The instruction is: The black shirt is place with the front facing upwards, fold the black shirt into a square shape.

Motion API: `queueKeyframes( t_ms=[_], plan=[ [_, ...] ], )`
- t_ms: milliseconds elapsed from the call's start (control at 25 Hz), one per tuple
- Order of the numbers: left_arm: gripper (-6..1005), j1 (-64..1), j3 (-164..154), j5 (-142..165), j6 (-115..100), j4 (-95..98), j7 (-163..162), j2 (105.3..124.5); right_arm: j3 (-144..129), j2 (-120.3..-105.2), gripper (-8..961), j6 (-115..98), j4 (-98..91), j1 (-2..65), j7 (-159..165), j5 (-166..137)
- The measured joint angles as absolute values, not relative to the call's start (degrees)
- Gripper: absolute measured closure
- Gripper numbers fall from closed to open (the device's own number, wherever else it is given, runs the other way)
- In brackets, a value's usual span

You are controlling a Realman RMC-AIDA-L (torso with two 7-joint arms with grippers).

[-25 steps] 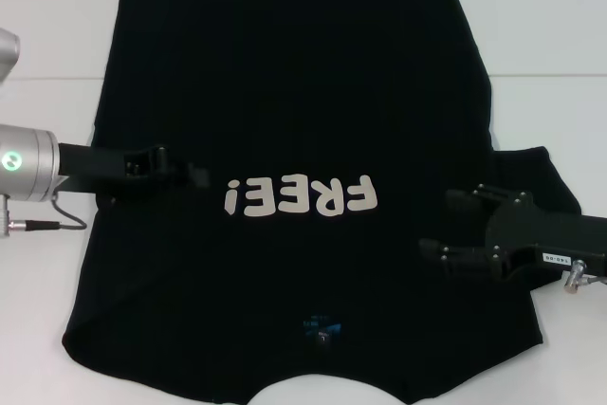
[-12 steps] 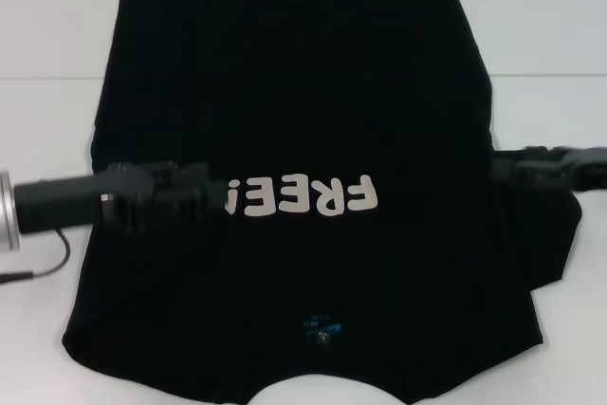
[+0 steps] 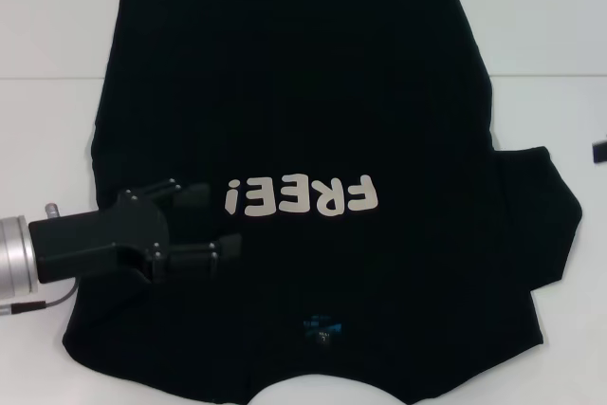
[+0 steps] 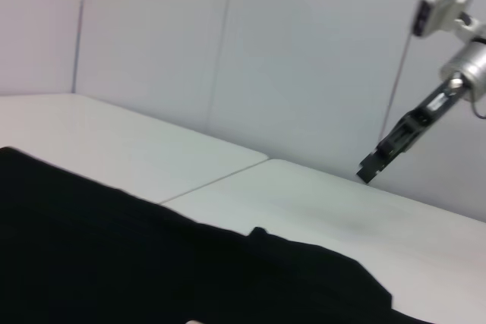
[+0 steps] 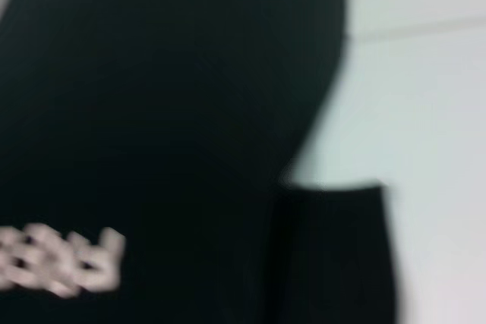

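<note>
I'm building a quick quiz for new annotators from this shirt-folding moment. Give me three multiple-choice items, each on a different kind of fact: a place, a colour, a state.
1. Where is the left gripper?
A. Over the black shirt, beside the "!" end of the lettering
B. On the bare table beyond the hem
C. At the neck label

2. What colour is the lettering?
A. Blue
B. White
C. Red

3. How do the left gripper's jaws stand?
A. Shut on a sleeve
B. Shut on nothing
C. Open, holding nothing

Answers:
1 A: the head view shows it over the cloth next to the "!".
2 B: "FREE!" reads white on black.
3 C: the two fingers are spread with a gap, and no cloth is lifted.

The right gripper is raised off to the side.
</note>
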State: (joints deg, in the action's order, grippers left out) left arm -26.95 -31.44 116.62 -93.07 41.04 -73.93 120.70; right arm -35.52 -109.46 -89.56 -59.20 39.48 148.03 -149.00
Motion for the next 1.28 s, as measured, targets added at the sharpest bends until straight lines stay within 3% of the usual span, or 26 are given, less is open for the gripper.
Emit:
queueKeyframes(
  t_ms=[80,320,800,1280],
  plan=[
    [90,-26.9,-31.5,116.6,-93.6,40.8,-72.6,120.71,-35.5,-109.95,42,-89.9,-59.2,41.3,149.4,-155.0],
    [78,-26.8,-31.6,116.7,-95.1,40.4,-71.9,120.60,-36.2,-110.54,42,-88.3,-54.2,43.3,150.6,-159.8],
    [77,-26.5,-31.6,116.7,-94.5,39.9,-71.9,120.69,-36.1,-109.68,42,-83.9,-42.3,45.3,150.2,-159.7],
    [77,-26.6,-31.6,116.7,-94.2,39.7,-71.9,120.76,-36.4,-110.53,42,-78.9,-36.3,46.9,149.3,-159.7]
  ],
)
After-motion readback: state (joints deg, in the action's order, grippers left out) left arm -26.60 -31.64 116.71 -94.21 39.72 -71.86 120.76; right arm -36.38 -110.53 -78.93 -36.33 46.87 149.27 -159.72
